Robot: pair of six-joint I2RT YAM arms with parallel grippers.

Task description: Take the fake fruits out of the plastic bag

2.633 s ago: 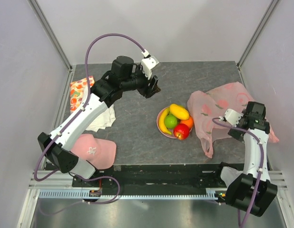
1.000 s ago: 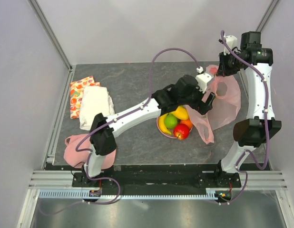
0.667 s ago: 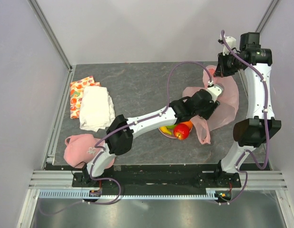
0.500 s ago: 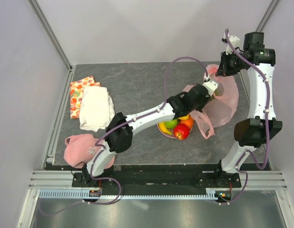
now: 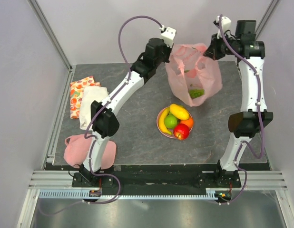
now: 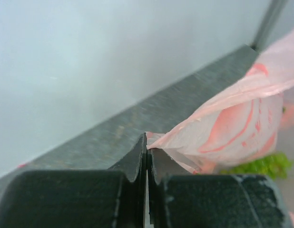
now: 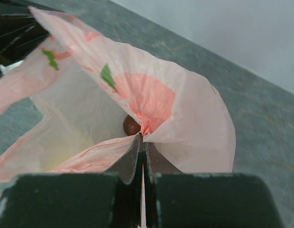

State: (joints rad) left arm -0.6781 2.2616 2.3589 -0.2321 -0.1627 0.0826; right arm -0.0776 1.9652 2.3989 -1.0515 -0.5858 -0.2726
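Observation:
The pale-pink plastic bag (image 5: 192,71) hangs in the air at the back of the table, stretched between both grippers. My left gripper (image 5: 170,47) is shut on its left edge (image 6: 159,140). My right gripper (image 5: 210,51) is shut on its right edge (image 7: 151,124). A small dark plum (image 7: 131,125) lies inside the bag, and a green item (image 5: 196,93) shows through its lower wall. On a pink plate (image 5: 159,116) below lie fake fruits: banana (image 5: 162,122), mango (image 5: 179,111), green apple (image 5: 171,121), orange (image 5: 187,122) and red apple (image 5: 181,131).
A fruit-printed cloth (image 5: 79,90) and a white cloth (image 5: 94,107) lie at the left of the table. A pink cap (image 5: 87,149) sits at the near left edge. Frame posts stand at both back corners.
My left gripper closed on the bag's edge and moved toward the back. The bag came off the table and now hangs open between both grippers; the right arm rose and moved far back.

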